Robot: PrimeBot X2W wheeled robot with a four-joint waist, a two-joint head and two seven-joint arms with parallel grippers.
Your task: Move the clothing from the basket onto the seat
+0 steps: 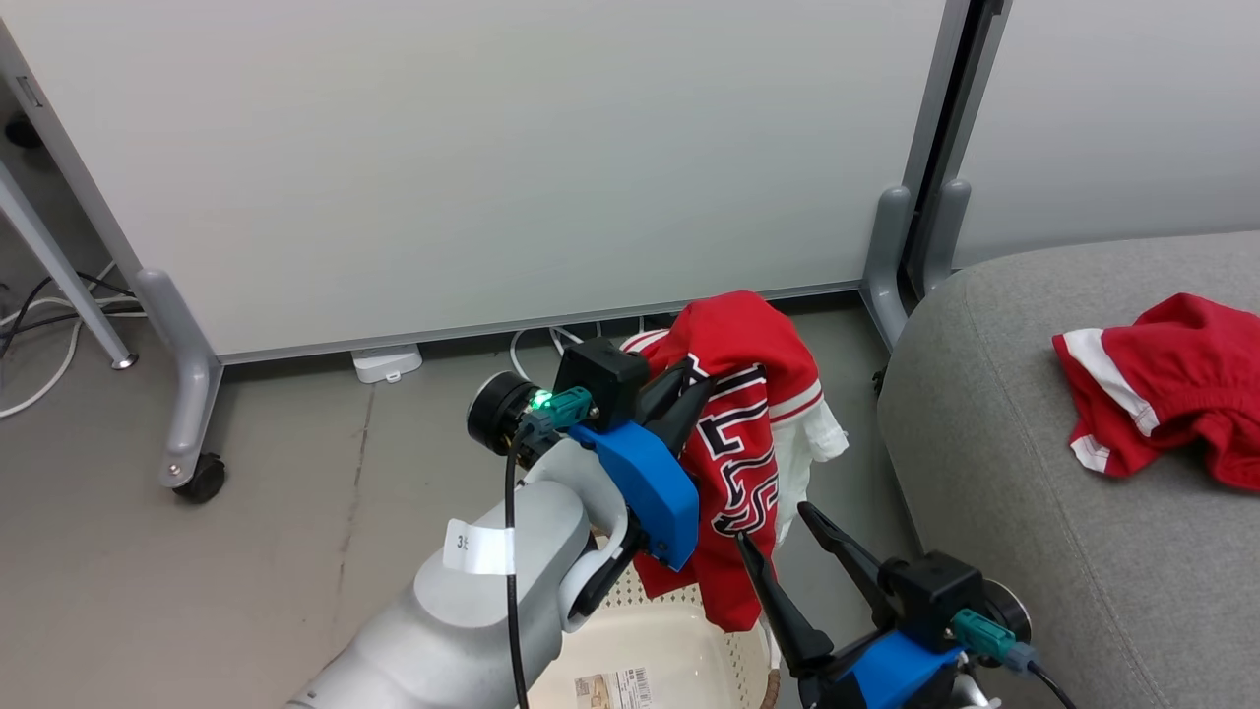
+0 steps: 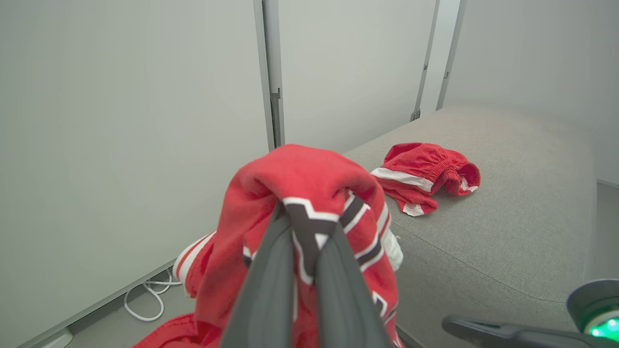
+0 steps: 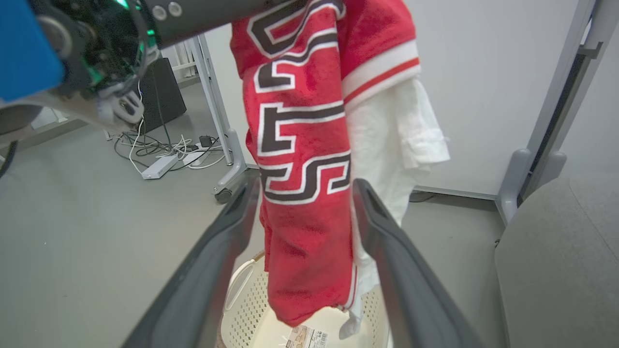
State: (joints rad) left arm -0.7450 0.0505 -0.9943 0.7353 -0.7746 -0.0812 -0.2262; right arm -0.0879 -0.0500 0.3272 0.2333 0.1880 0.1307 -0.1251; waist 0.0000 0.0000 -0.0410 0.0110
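L gripper point(image 1: 689, 389): centre of head frame. Jaws closed on jersey. L wrist view point(image 2: 304, 241) shows both fingers pinched on a fold w/ black-white lettering.
Jersey point(image 1: 748, 394): red, up in the air, centre frame, draped over L fingertips and hanging down. In R wrist view point(image 3: 300, 145) the hem dips into the basket mouth. Can't tell if it touches the bottom.
White cloth point(image 1: 812, 443): hangs just beside jersey, on its right in frame, from under the striped trim point(image 3: 396, 135).
R gripper point(image 1: 773, 522): lower centre-right of head frame, jaws wide open, holding nothing. R wrist view point(image 3: 307, 186) has the jersey's lower half hanging btwn the fingers. Contact: can't tell.
Basket point(image 1: 630, 640): bottom centre, directly under jersey. Cream, perforated point(image 3: 246, 309). Paper label point(image 1: 615, 686) on its floor.
Shorts point(image 1: 1171, 394): red w/ white stripes, crumpled on seat at right edge of frame, well apart from jersey. Mid-right in L wrist view point(image 2: 420, 169).
Seat point(image 1: 1034, 551): grey fabric, right side of frame, near basket.
Backdrop: pale partition panel point(image 1: 492, 148) across upper frame, white cables point(image 1: 39, 325) on floor at left edge.
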